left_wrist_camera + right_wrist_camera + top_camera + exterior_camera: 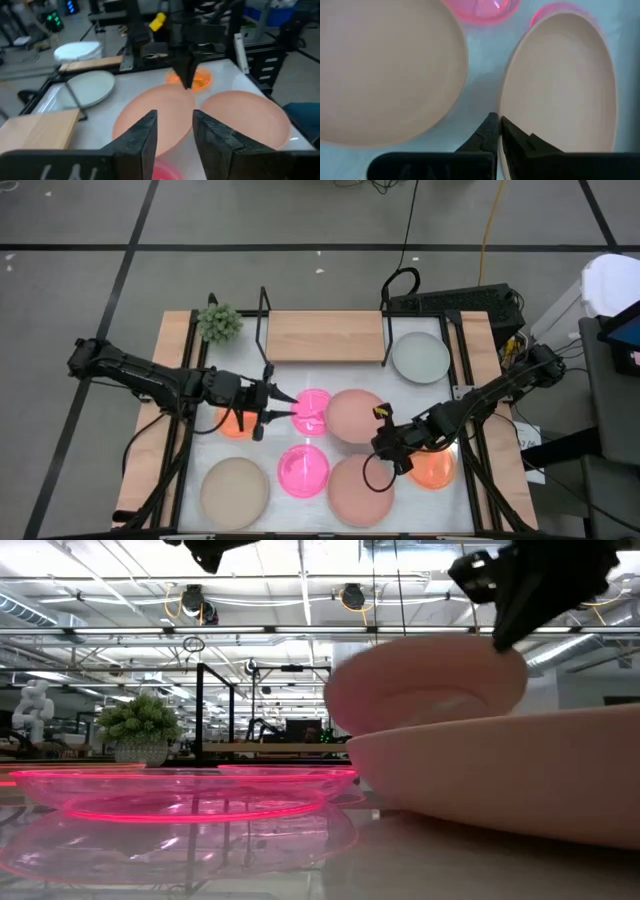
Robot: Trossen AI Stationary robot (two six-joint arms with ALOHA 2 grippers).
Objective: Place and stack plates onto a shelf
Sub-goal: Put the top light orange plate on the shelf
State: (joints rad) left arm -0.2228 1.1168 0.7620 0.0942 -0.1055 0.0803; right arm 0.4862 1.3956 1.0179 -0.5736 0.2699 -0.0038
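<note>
- The right gripper (496,131) sits right of centre in the overhead frame, its fingers pinched on the near rim of the upper dusty pink plate (356,416), which stands tilted in the table-level view.
- The left gripper (282,406) hovers left of centre over the hot pink plate (312,409), jaws partly apart with nothing between them.
- The shelf (324,335) stands bare at upper centre, a grey plate (420,357) just to its right.
- Risk: a thin pinch on one edge may let the plate pivot or slip, likely dropping it onto the lower pink plate (360,489) beside it.
- Risk: the two grippers are near each other, so a lift toward the shelf could bump the left arm or its wire upright.
</note>
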